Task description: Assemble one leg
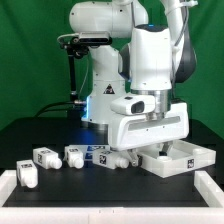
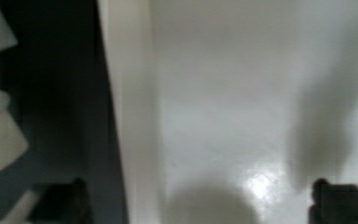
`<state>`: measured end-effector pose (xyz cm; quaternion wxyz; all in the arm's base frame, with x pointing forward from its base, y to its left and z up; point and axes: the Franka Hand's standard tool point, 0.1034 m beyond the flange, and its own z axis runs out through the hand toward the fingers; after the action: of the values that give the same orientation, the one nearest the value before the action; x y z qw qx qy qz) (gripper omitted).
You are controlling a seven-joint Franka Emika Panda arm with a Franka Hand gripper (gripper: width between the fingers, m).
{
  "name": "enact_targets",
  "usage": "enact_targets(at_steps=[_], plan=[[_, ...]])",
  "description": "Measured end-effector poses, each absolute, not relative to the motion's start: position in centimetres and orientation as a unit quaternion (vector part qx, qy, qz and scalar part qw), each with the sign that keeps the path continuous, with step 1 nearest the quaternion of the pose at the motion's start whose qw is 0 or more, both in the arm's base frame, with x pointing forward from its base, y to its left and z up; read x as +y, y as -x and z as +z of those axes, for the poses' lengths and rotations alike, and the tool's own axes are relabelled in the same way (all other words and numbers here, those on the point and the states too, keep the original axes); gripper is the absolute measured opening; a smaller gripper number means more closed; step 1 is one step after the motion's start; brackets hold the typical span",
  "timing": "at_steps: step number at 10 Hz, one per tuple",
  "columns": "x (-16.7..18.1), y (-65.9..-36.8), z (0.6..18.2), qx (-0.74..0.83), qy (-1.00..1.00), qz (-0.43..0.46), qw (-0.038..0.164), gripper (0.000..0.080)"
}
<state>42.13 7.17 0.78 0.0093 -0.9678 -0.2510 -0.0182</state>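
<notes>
Several small white legs with black-and-white tags lie in a row on the black table at the exterior view's left: one (image 1: 22,172), one (image 1: 45,158), one (image 1: 75,155) and one (image 1: 100,156). My gripper (image 1: 150,146) hangs low over the large flat white panel (image 1: 182,160) at the exterior view's right, apart from the legs. In the wrist view the gripper (image 2: 202,200) is open wide. One fingertip (image 2: 60,200) is over the dark table and the other (image 2: 345,200) over the white panel (image 2: 229,100), which fills most of the view. Nothing is held.
A white raised rim (image 1: 100,214) runs along the table's front edge and corners. The robot's base and a black stand (image 1: 70,60) are behind the parts. A dark strip of table (image 2: 60,110) borders the panel's edge.
</notes>
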Motion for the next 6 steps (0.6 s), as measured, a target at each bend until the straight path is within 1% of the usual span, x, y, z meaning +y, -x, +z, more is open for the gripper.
enact_targets(at_steps=[1,4,5,6], plan=[[7.17,-42.13,0.78,-0.251,0.968,-0.018,0.009,0.0509],[7.15,-42.13,0.78,-0.251,0.968,-0.018,0.009,0.0094],[6.94,-42.1,0.8,-0.248,0.969,-0.017,0.009,0.0094],[6.23,-42.13,1.15,-0.239,0.971,-0.015,0.009,0.0054]])
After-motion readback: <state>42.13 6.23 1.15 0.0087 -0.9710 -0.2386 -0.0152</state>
